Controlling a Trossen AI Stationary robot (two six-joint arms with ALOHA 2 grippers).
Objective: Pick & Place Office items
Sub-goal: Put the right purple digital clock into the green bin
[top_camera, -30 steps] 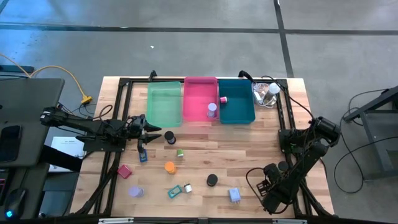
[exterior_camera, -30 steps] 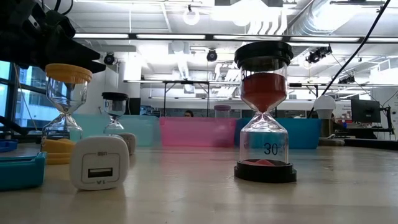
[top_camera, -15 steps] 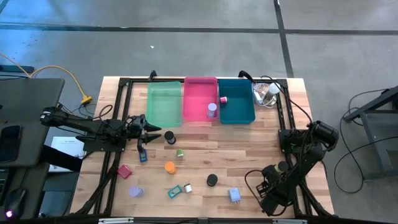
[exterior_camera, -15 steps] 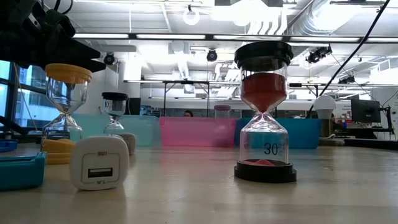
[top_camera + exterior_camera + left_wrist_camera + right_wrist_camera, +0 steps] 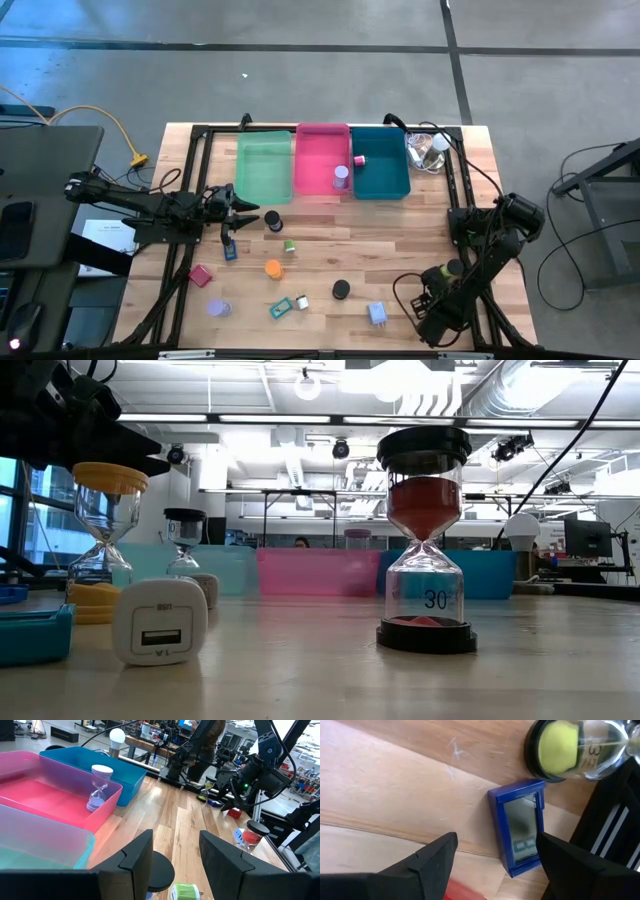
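Note:
Office items lie scattered on the wooden table (image 5: 400,240): a black-capped hourglass (image 5: 273,221), an orange one (image 5: 273,268), a red-sand one (image 5: 427,550), a white charger (image 5: 160,620) and a pink block (image 5: 201,275). My left gripper (image 5: 243,213) is open and level at the table's left, just short of the black-capped hourglass (image 5: 156,870). My right gripper (image 5: 432,312) points down near the near right corner. It stands open above a blue framed item (image 5: 520,827), which lies flat on the wood. Its fingers stand clear of that item.
Green (image 5: 262,165), pink (image 5: 320,150) and teal (image 5: 380,178) trays stand along the far edge. A purple hourglass (image 5: 99,787) stands in the pink tray. A yellow-green hourglass (image 5: 560,745) stands beside the blue item, close to the black table frame (image 5: 615,825).
My right gripper has sunk a little over the near right corner and then kept still. Its fingers stay as far apart as before. Nothing on the table has moved.

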